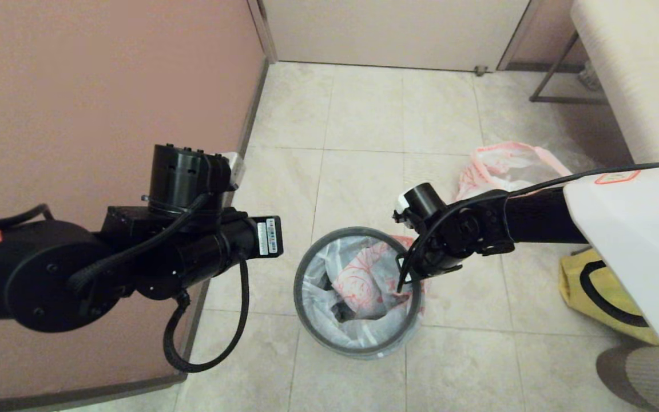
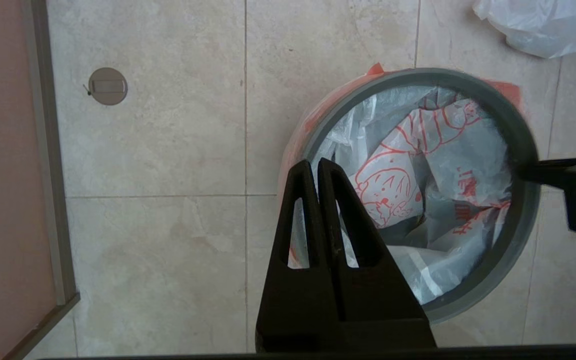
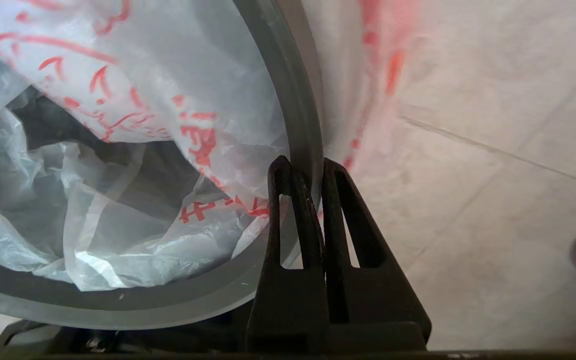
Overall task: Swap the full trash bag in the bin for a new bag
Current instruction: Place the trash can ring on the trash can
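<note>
The bin (image 1: 338,312) stands on the tiled floor with the new bag (image 1: 364,280), limp and red-printed, lining it and folded out over the rim. A grey hoop (image 1: 301,274) sits around the rim on top of the bag. My right gripper (image 3: 307,167) is shut on the hoop (image 3: 288,90) at the bin's right side, one finger inside and one outside. My left gripper (image 2: 316,165) is shut and empty, hovering above the bin's left rim. The full trash bag (image 1: 507,169) lies on the floor behind the bin, to the right.
A brown partition wall (image 1: 106,86) runs close along the left. A big yellow bag (image 1: 587,292) lies on the floor at the right, partly under my right arm. A bench with a metal frame (image 1: 558,63) stands at the back right. A round floor fitting (image 2: 108,86) is near the wall.
</note>
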